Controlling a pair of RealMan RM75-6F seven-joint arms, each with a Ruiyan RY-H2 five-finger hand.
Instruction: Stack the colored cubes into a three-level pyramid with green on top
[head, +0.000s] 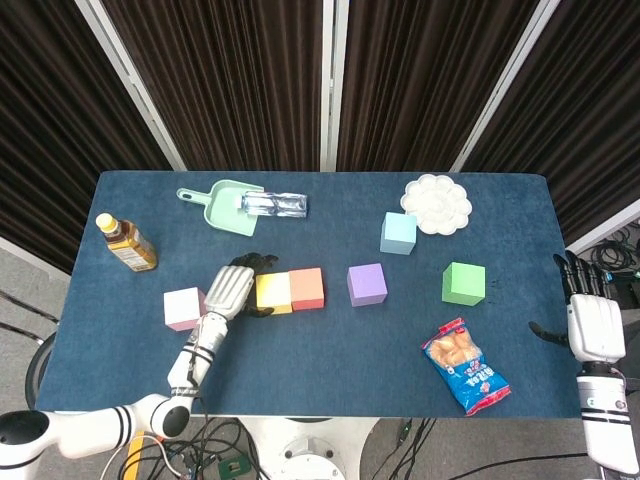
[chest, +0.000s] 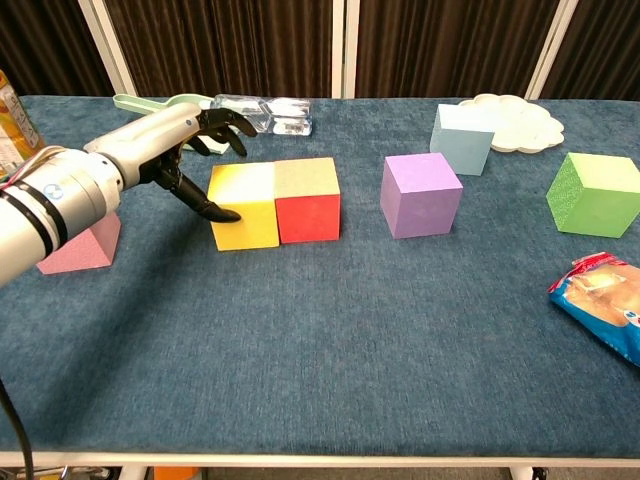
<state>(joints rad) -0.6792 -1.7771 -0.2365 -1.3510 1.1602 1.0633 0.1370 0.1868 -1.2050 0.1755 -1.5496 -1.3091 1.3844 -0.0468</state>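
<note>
On the blue worktop the left hand lies low beside the yellow cube, its dark fingers spread apart and curved over the cube's left face and top left corner; the thumb tip is at the front face in the chest view, yet the hand grips nothing. The yellow cube sits flush against the red cube, the two forming a row a little left of the worktop's centre. The pink cube stands just left of the hand, toward the left edge. The purple cube rests alone near the centre, apart from the red one, and the light blue cube stands behind it toward the back edge, beside the white flower-shaped plate. The green cube sits by itself toward the right edge, with a snack packet lying nearer the front right corner. A green dustpan with a clear bottle lying across it sits near the back left, and a brown sauce bottle stands near the left edge. The right hand hangs off the right edge of the worktop, fingers straight and slightly apart, holding nothing.
</note>
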